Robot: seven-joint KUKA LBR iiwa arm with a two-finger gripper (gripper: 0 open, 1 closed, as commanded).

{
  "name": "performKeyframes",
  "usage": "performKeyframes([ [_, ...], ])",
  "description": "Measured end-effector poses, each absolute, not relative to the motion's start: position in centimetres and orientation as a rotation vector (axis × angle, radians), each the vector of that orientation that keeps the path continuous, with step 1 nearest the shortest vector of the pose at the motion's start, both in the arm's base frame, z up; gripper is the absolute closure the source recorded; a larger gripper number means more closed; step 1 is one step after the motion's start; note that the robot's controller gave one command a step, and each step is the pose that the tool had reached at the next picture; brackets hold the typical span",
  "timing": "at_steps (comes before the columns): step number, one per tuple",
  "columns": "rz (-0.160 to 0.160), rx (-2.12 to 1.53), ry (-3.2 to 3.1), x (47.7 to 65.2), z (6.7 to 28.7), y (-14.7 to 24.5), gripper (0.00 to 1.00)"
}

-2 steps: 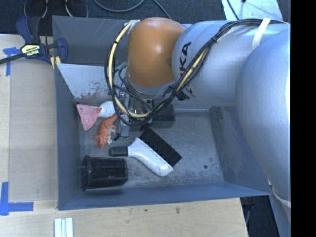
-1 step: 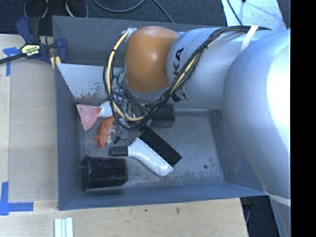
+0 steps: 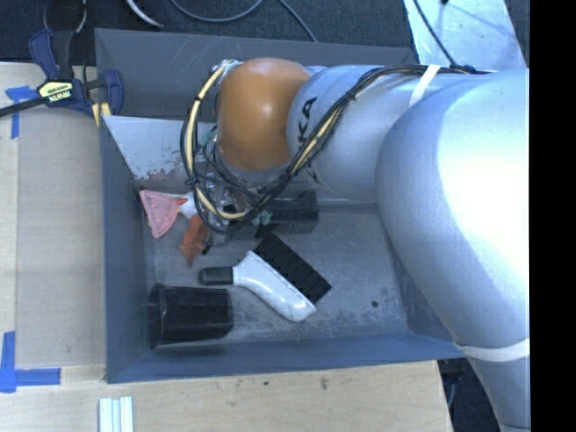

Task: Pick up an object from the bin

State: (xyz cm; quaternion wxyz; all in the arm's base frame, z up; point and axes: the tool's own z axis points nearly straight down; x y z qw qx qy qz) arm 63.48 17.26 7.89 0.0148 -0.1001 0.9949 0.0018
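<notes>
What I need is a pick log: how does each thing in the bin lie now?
black cup: on its side, lower left corner
white-handled tool: lying flat, beside the cup
pink wedge: flat, near left wall
orange piece: a gripper finger, beside the wedge
black block: partly hidden under the arm

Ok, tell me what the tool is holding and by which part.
Cannot be told: wrist cables hide most of the tool. Its small orange-brown finger shows beside a pink wedge.

The silver arm point(image 3: 432, 169) reached in from the right, its broad links stretched leftward. An orange cover point(image 3: 259, 111) capped the wrist (yellow and black cables point(image 3: 200, 142) looped around it), and the gripper point(image 3: 219, 212) pointed downward beneath it.
</notes>
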Motion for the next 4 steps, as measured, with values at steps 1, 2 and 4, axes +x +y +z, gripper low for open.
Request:
performKeyframes([
  [1,0.006,-0.312,3.097,63.5,7.9,17.3,1.0],
  [2,0.007,-0.289,3.095,62.6,17.6,18.1,1.0],
  [4,0.005,-0.314,3.098,62.4,22.2,18.1,1.0],
])
